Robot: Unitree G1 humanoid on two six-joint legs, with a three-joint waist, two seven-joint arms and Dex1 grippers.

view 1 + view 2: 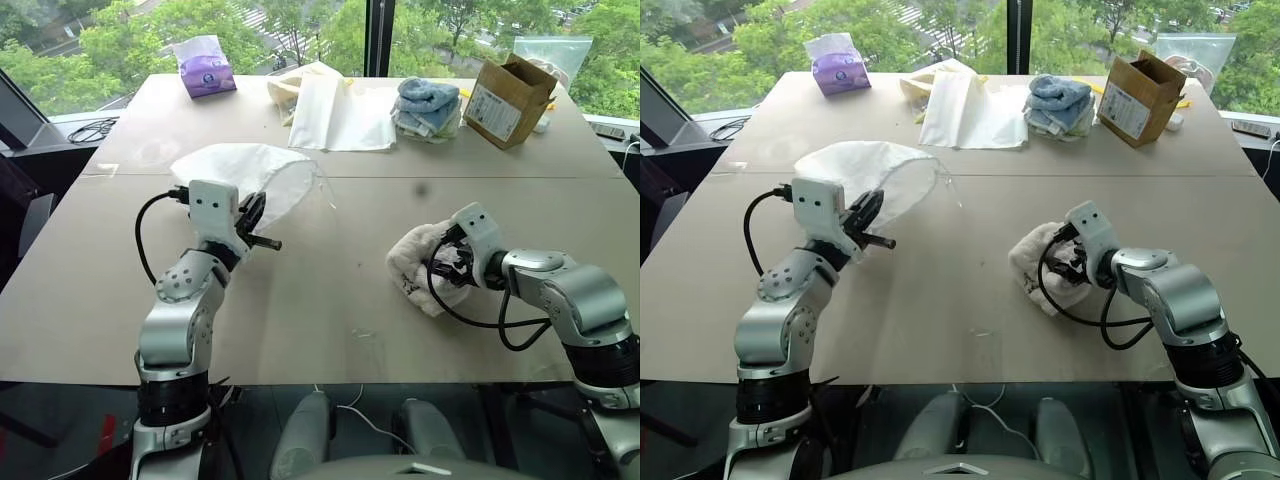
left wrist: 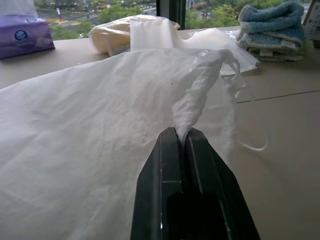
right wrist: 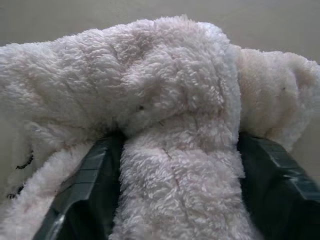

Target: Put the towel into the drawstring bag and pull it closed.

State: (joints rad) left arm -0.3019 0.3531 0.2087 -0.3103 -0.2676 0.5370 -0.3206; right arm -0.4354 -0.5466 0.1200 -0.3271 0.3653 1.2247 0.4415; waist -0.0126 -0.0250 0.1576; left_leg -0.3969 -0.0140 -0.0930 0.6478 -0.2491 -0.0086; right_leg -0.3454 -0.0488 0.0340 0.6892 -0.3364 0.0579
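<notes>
The drawstring bag billows up on the table's left half, thin and white, with its cord trailing off the mouth. My left gripper is shut on a bunched pinch of the bag's rim, lifting that edge. On the right half sits the towel, a cream fluffy lump. My right gripper comes at it from the right and angles down. Its two fingers press on either side of a thick fold of the towel.
Along the table's far side stand a purple tissue pack, a flat white sheet-like bag, a stack of blue and pale towels and an open cardboard box. A black cable lies beyond the left edge.
</notes>
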